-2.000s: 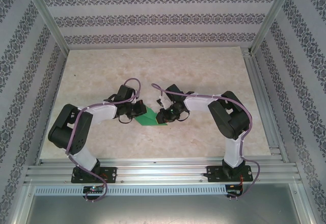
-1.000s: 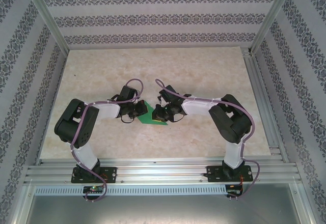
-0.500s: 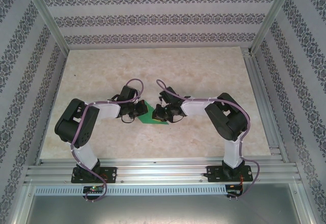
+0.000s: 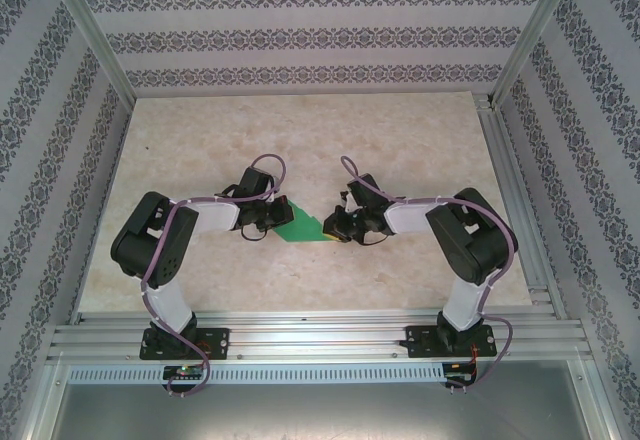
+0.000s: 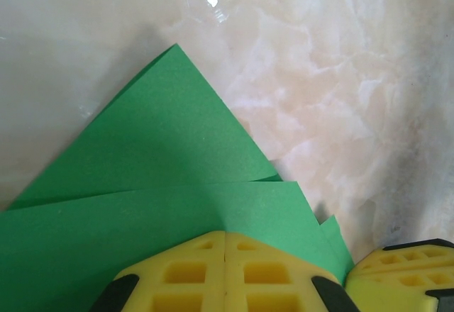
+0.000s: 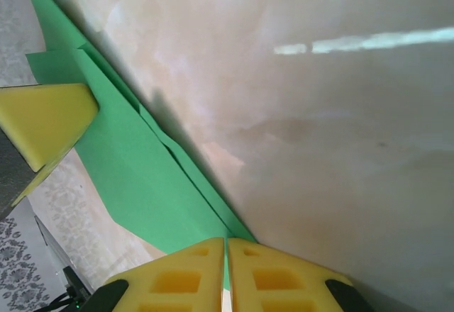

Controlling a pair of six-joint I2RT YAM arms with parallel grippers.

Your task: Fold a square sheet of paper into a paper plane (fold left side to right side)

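The green sheet of paper (image 4: 303, 228), folded into a pointed shape of several layers, lies on the marble table between my two grippers. My left gripper (image 4: 274, 218) is shut, and its yellow fingertips (image 5: 213, 255) press down on the paper's (image 5: 163, 156) left part. My right gripper (image 4: 333, 228) is shut on the paper's right end. A thin green edge (image 6: 142, 163) runs into the slit between the jaws of the right gripper (image 6: 226, 242). The left gripper's yellow finger (image 6: 42, 120) rests on the paper's far end in the right wrist view.
The beige marble tabletop (image 4: 300, 140) stretches wide behind and beside the paper. Patterned walls and a metal frame (image 4: 515, 210) enclose it. An aluminium rail (image 4: 320, 340) with both arm bases runs along the near edge.
My right gripper has moved to the right, away from the left one, and more green paper shows between them. The left arm has held its place.
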